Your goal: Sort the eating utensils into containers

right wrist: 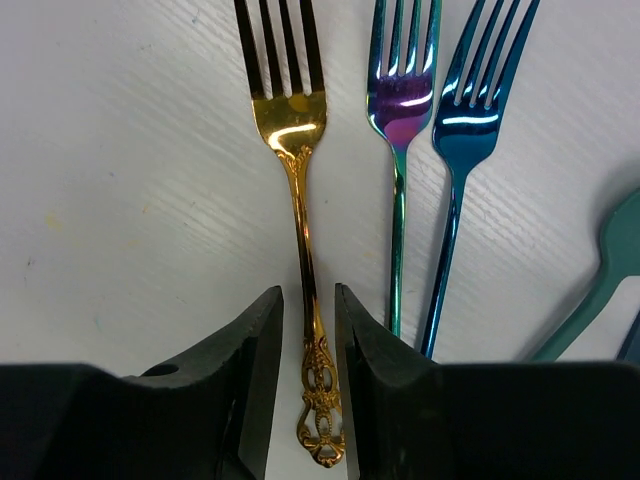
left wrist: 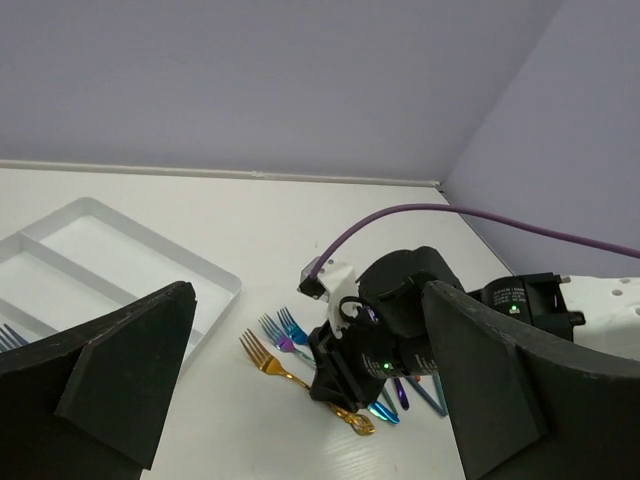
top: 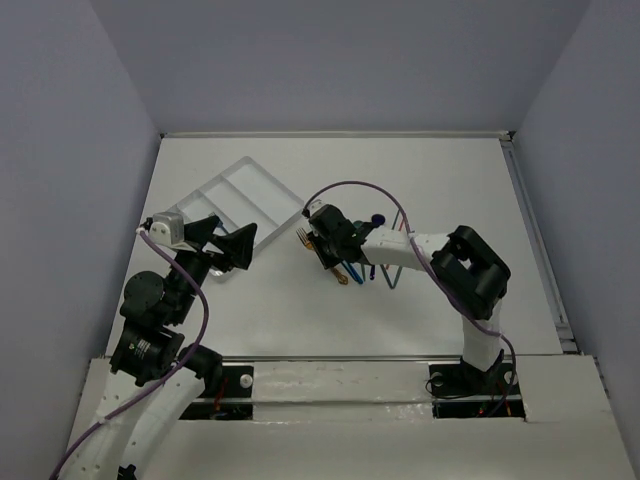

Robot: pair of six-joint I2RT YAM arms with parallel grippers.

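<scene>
Our right hand is low over the table. Its gap is narrow, with one finger on each side of the gold fork handle, not quite touching it. A purple-green fork and a blue fork lie just beside that one. Our left hand is spread wide by the near corner of the white tray.

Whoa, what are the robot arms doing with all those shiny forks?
The right hand sits low over the gold fork, one finger on each side of its handle, not squeezing yet. A purple-green fork and a blue fork lie beside it. The left hand hovers open by the white tray.
</scene>
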